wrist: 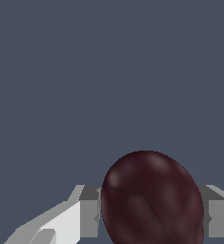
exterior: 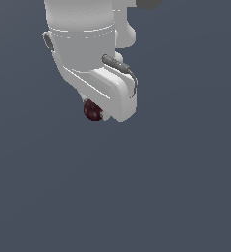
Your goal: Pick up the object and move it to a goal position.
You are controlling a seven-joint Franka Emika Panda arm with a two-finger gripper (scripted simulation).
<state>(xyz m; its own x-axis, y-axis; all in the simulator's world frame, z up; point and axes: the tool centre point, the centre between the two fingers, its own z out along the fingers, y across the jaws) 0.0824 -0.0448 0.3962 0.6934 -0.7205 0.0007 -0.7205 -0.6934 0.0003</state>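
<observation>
The object is a small dark red, smooth plum-like ball (exterior: 92, 110). In the exterior view it sits just under the white arm's hand, partly hidden by the hand. My gripper (exterior: 94, 112) is shut on the ball; its fingers are mostly hidden behind the hand there. In the wrist view the ball (wrist: 151, 200) fills the space between the two grey-white fingers (wrist: 87, 212), which press on it from both sides, and my gripper (wrist: 149, 214) holds it above the plain grey surface.
A plain dark grey-blue surface (exterior: 161, 187) fills both views. The white arm's wrist and hand (exterior: 87, 54) take up the upper left of the exterior view. No other objects show.
</observation>
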